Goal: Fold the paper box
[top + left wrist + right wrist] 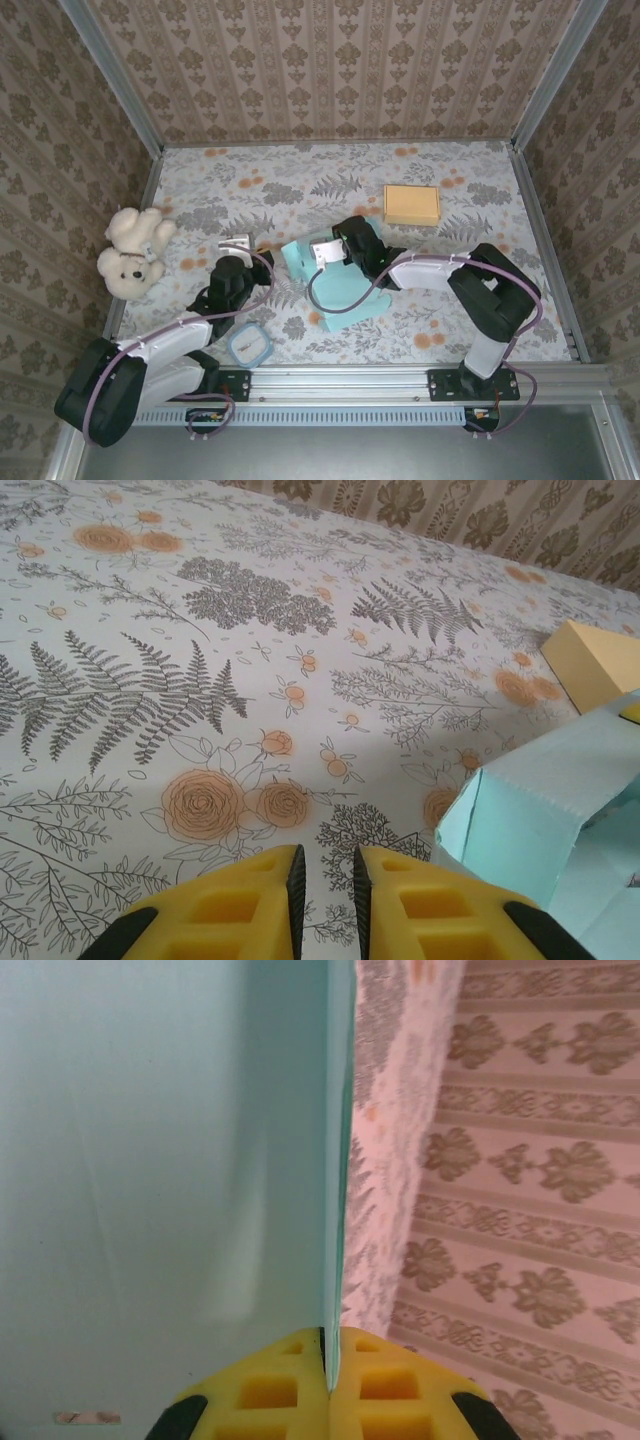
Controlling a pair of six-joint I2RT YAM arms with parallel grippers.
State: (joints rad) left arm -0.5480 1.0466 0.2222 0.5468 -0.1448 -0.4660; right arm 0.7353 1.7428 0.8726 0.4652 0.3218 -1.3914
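Paper box (pixel 345 295) part-folded: a wall up, rest flat on surface (pixel 480 200). R hand (pixel 328 1365) clamped on its panel edge; L hand (pixel 328 870) nearly closed, empty. Most folds left.

The back of the table (pixel 300 170) lies open from wall to wall. The box (pixel 345 295) sits mid-table with the right arm (pixel 440 270) reaching over it. A yellow block (pixel 412 205) stands behind it to the right, with free room beyond; a bear (pixel 130 255) sits far left.
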